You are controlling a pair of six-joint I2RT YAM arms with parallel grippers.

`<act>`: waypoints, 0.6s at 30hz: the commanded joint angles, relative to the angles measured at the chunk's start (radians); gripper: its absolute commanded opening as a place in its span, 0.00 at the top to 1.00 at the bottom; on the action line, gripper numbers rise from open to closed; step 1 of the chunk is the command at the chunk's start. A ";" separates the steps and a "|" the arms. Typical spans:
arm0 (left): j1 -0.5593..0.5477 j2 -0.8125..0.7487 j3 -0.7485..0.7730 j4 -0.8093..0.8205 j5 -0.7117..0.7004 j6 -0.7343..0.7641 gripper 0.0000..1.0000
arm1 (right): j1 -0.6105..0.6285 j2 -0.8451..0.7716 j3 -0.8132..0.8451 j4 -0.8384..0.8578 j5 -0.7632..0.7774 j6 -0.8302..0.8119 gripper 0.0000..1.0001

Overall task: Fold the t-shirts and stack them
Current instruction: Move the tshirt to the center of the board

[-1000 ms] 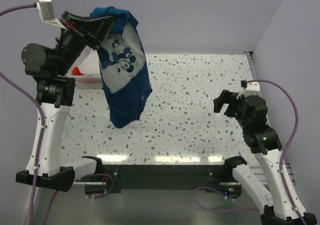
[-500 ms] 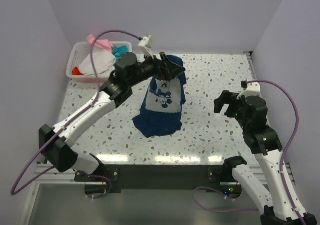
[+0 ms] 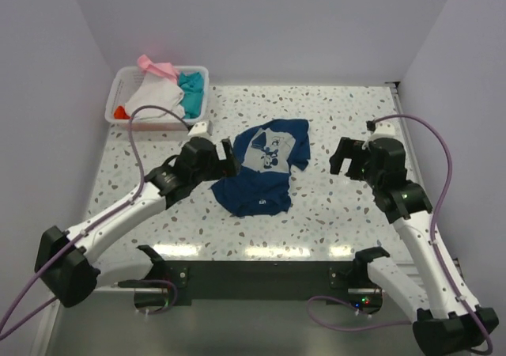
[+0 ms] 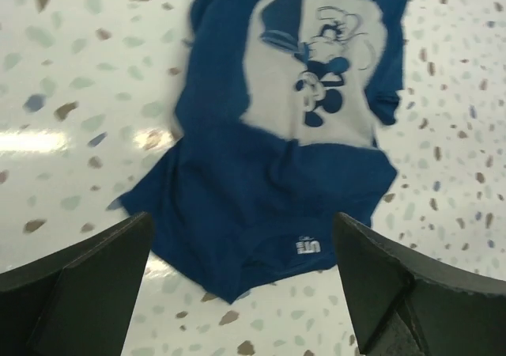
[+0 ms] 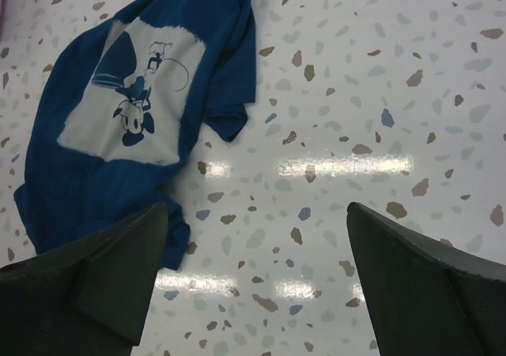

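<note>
A dark navy-blue t-shirt (image 3: 265, 174) with a white cartoon print lies crumpled on the speckled table, print side up. In the left wrist view the same shirt (image 4: 292, 134) spreads out below my left gripper (image 4: 243, 237), which is open and empty just above its near hem. From above, the left gripper (image 3: 228, 157) sits at the shirt's left edge. My right gripper (image 3: 342, 157) hovers open to the right of the shirt, apart from it. Its own view shows the shirt (image 5: 134, 111) at upper left and bare table under the right gripper (image 5: 257, 213).
A white plastic basket (image 3: 204, 95) stands at the back left. It holds a white tee (image 3: 154, 96), a teal tee (image 3: 192, 87), a pink tee (image 3: 156, 65) and an orange-red tee (image 3: 120, 112). The table's right edge lies behind the right arm.
The left arm swung the hanging navy shirt down from the upper left onto the table, let it go and drew back to its left edge. The right gripper shifted slightly towards the shirt.
</note>
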 commanded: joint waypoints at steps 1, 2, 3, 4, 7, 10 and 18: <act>0.007 -0.091 -0.132 -0.120 -0.182 -0.135 0.00 | -0.004 0.071 -0.003 0.117 -0.087 0.031 0.01; 0.009 -0.113 -0.184 -0.115 -0.172 -0.138 0.00 | -0.003 0.125 0.001 0.144 -0.105 0.038 0.01; 0.009 -0.117 -0.202 -0.117 -0.169 -0.144 0.00 | -0.001 0.163 0.004 0.173 -0.159 0.040 0.01; 0.009 -0.119 -0.218 -0.120 -0.169 -0.155 0.00 | 0.000 0.198 0.011 0.231 -0.183 0.043 0.01; 0.009 -0.084 -0.236 -0.107 -0.134 -0.155 0.00 | 0.031 0.372 0.078 0.274 -0.210 0.043 0.01; 0.010 0.000 -0.236 -0.078 -0.071 -0.163 0.00 | 0.081 0.573 0.216 0.254 -0.120 -0.021 0.01; 0.009 0.107 -0.235 0.029 -0.036 -0.175 0.08 | 0.085 0.993 0.529 0.279 -0.041 -0.066 0.01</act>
